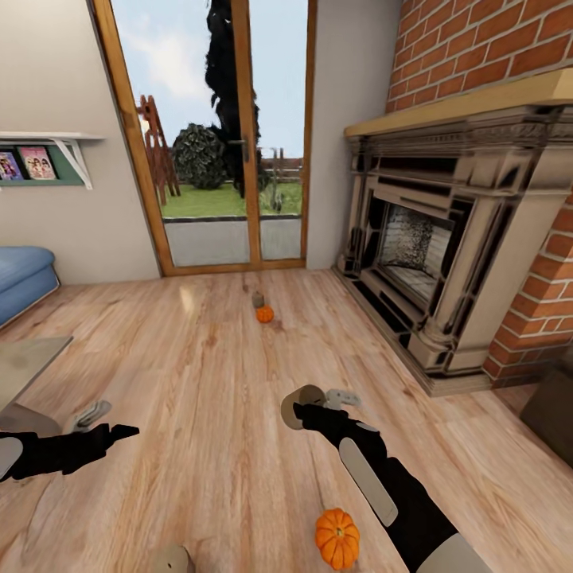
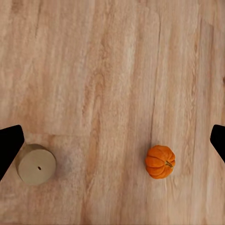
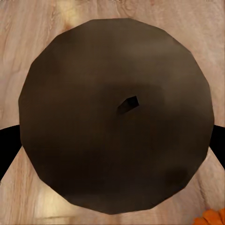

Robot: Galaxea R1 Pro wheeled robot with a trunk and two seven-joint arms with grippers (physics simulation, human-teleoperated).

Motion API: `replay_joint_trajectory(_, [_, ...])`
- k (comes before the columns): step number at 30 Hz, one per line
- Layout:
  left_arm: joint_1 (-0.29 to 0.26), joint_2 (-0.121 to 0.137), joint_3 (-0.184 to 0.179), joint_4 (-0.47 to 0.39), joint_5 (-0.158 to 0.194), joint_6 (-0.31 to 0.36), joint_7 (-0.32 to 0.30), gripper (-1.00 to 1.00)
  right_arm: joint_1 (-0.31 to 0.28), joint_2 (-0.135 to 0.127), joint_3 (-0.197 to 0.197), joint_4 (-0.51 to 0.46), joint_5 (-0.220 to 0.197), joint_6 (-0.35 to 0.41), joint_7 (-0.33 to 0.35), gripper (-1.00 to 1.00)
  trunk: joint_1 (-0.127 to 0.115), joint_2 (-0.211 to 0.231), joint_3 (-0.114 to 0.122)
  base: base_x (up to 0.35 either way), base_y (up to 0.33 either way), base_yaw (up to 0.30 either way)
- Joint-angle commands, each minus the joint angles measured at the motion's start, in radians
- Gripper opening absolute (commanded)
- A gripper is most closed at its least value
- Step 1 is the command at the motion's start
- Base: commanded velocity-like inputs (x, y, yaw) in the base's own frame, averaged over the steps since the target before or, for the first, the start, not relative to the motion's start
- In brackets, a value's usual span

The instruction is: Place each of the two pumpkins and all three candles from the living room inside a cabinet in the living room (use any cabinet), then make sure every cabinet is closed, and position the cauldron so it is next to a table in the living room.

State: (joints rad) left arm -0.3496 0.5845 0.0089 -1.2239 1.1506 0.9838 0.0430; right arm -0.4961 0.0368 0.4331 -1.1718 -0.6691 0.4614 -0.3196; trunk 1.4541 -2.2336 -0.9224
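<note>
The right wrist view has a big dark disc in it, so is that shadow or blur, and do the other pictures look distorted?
Right wrist view: a candle very close to the lens, dark and sharp-edged. Head view: wide-angle bending of the fireplace, bright daylight through the glass door. Left wrist view: sharp, with a faint shadow beside another candle near a pumpkin.

The floor (image 1: 207,358) is pale wood planking running from the glass doors toward the camera. Far off, near the doors, a small orange pumpkin (image 1: 265,314) sits on it with a grey candle (image 1: 258,299) just behind, the two touching or nearly so. Close in, a second pumpkin (image 1: 337,538) rests on the boards, stem up, and a beige candle (image 1: 171,559) stands well apart from it at the picture's lower edge. The left wrist view shows this pair on the planks: the pumpkin (image 2: 160,161) and the upright candle (image 2: 36,164), apart.
</note>
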Motion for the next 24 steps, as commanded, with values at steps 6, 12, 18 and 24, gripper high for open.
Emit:
replay_joint_trajectory(6, [-0.001, 0.000, 0.001, 0.000, 0.008, 0.004, 0.006, 1.00, -0.001, 0.000, 0.001, -0.001, -0.010, 0.002, -0.010, -1.00, 0.000, 0.000, -0.001, 0.081, 0.207, 0.000])
replay_joint_trajectory(12, [-0.001, 0.000, 0.002, 0.000, -0.012, 0.004, 0.006, 1.00, -0.001, 0.000, 0.001, 0.000, -0.010, 0.002, -0.010, -1.00, 0.000, 0.000, -0.001, 0.152, 0.057, 0.000])
replay_joint_trajectory(18, [-0.001, -0.001, -0.003, 0.000, -0.018, 0.004, 0.008, 1.00, -0.001, 0.000, 0.001, -0.001, -0.010, 0.003, -0.010, -1.00, 0.000, 0.000, -0.001, 0.083, 0.020, 0.000])
replay_joint_trajectory(24, [-0.007, -0.066, -0.072, 0.000, -0.113, -0.001, 0.163, 1.00, -0.001, -0.002, -0.001, -0.002, -0.010, 0.004, -0.011, -1.00, 0.000, 0.000, -0.001, 0.006, 0.001, 0.000])
